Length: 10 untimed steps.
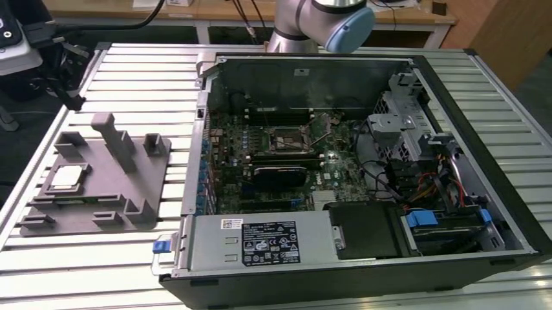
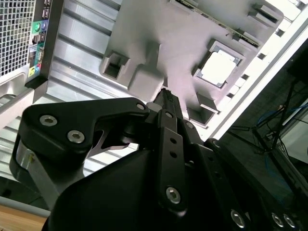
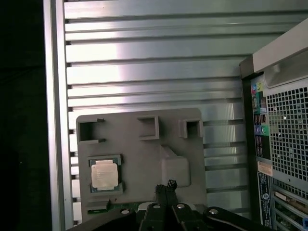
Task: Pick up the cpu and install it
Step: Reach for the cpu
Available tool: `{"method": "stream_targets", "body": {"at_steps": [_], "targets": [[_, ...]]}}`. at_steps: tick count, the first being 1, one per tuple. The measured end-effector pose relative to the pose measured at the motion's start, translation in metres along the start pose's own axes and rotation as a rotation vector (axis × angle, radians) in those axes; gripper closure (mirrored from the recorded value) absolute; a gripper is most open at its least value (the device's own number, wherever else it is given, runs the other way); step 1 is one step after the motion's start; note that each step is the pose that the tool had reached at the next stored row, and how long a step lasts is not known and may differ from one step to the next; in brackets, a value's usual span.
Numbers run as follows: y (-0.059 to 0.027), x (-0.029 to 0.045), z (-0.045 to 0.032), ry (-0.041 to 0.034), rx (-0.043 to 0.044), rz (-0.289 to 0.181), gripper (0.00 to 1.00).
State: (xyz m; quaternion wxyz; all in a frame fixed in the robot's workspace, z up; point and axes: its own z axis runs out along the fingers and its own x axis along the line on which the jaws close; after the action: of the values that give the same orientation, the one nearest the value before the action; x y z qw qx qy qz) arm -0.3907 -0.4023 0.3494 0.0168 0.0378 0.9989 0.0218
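Jaws: drawn together, tips meeting, nothing held between them, as seen in both wrist views. They hang above the grey fixture tray [image 3: 139,154] [image 2: 183,38], apart from its surface as far as I can tell, and the tips line up closest to a raised rounded block [image 3: 175,171] [image 2: 144,82] on the tray. The cpu [image 3: 105,174] [image 2: 220,67] lies just beside that block, apart from my jaws and untouched. It sits flat in a square recess of the tray, silvery top plate up, with a thin darker rim showing around it. Further along the tray I note three open square pockets [image 3: 148,128] in a row. In the exterior view the cpu [image 1: 67,178] rests in the same recess, toward the exterior view's left of the tray [image 1: 95,206], near an upright grey post [image 1: 116,139]. The tray lies on the slatted metal desk [image 1: 129,258] [image 3: 144,72], just beside the open computer case [image 1: 483,129] [image 3: 284,120], which stands to the exterior view's right of it. Inside the case the motherboard [image 1: 233,187] lies exposed, with a square socket frame [image 1: 285,139] near its middle and a silver power supply [image 1: 258,242] along the near edge. The base of my arm [image 1: 319,19] rises behind the case.
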Motion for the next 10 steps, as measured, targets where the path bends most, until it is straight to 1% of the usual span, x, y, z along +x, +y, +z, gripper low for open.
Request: {"method": "stream_targets", "body": {"at_steps": [2,3,10], "targets": [[-0.0007,0.0033,0.0015,-0.0001,-0.0001,0.0,0.89],[-0.0012,0.0064,0.0029,0.0,0.0,0.0,0.89],[-0.0027,0.0174,0.0086,0.0,0.0,0.0,0.89]]}}
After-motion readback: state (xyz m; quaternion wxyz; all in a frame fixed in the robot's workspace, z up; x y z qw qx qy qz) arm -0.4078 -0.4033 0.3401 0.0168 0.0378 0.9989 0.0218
